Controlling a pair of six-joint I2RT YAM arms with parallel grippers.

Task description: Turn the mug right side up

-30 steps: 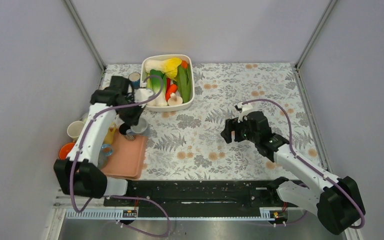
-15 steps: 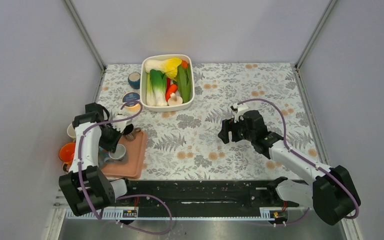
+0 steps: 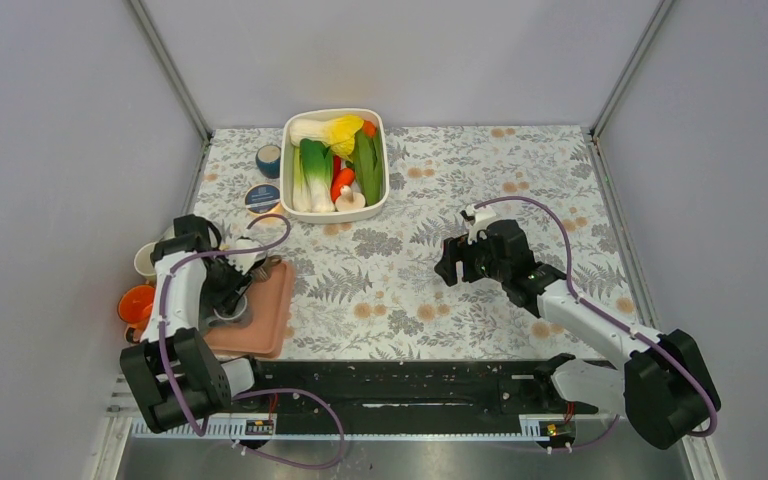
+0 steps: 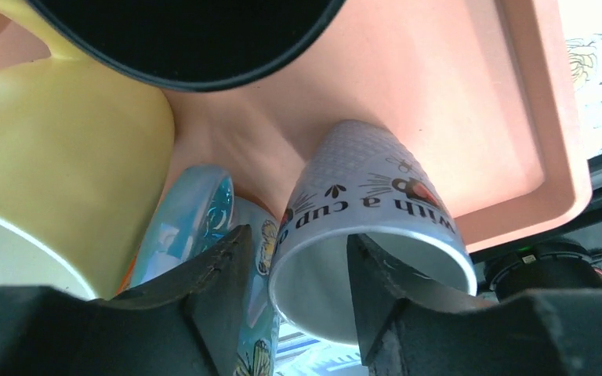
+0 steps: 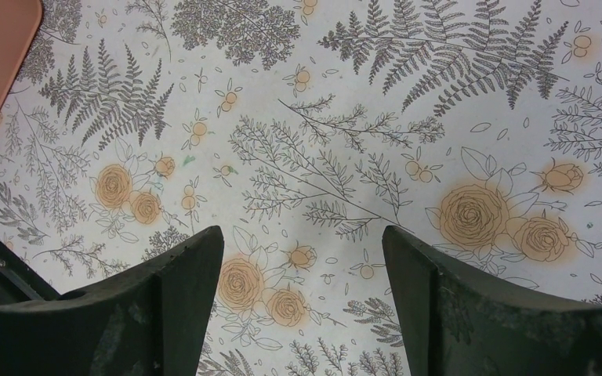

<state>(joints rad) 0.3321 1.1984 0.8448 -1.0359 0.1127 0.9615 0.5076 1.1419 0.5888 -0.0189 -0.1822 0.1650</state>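
Left wrist: left gripper straddles mug rim, seemingly loose.

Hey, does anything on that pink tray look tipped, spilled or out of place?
Nothing spilled or broken. The printed mug sits mouth-up on the pink tray, crowded by a blue cup and a yellow cup, with one left gripper finger inside its rim.
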